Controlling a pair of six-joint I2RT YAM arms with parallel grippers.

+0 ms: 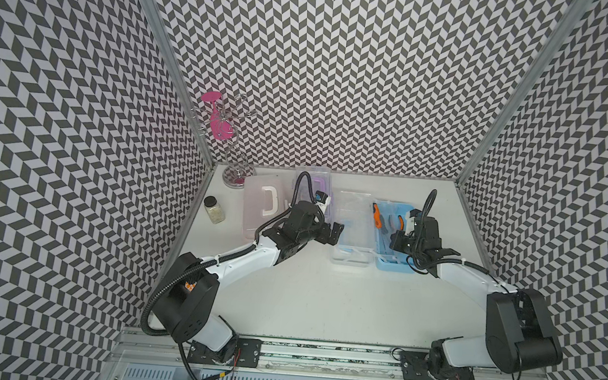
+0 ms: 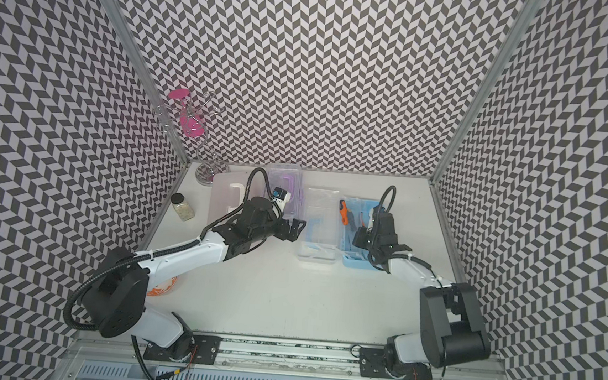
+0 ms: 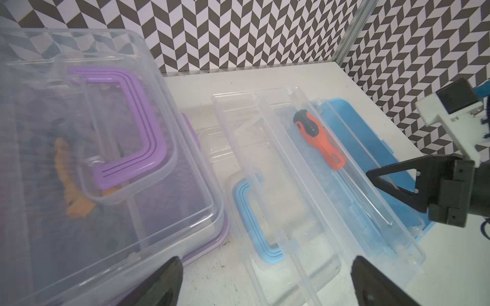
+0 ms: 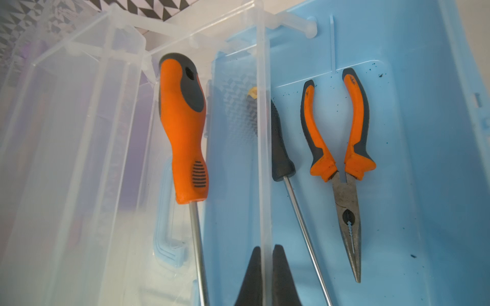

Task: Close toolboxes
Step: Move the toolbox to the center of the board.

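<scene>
The blue toolbox [image 1: 405, 271] lies open at the right. Its clear lid [image 1: 352, 235] with a blue handle [image 3: 252, 220] rests flat beside the base. Pliers [image 4: 347, 190] and screwdrivers [image 4: 185, 132] lie inside. My right gripper [image 4: 265, 247] is shut on a thin clear plastic wall [image 4: 262, 132] over the blue base; I cannot tell whether it is lid or insert. My left gripper [image 1: 336, 234] hangs open between the purple toolbox [image 3: 106, 159] and the clear lid, holding nothing. The purple toolbox and the pink toolbox [image 1: 256, 213] have their lids down.
A small glass jar [image 1: 214, 210] with a black cap lies at the left edge. A chrome wire stand [image 1: 235, 172] holding a pink glass [image 1: 220, 127] is in the back left corner. Patterned walls close three sides. An orange-and-white object [image 2: 163, 287] shows under the left arm.
</scene>
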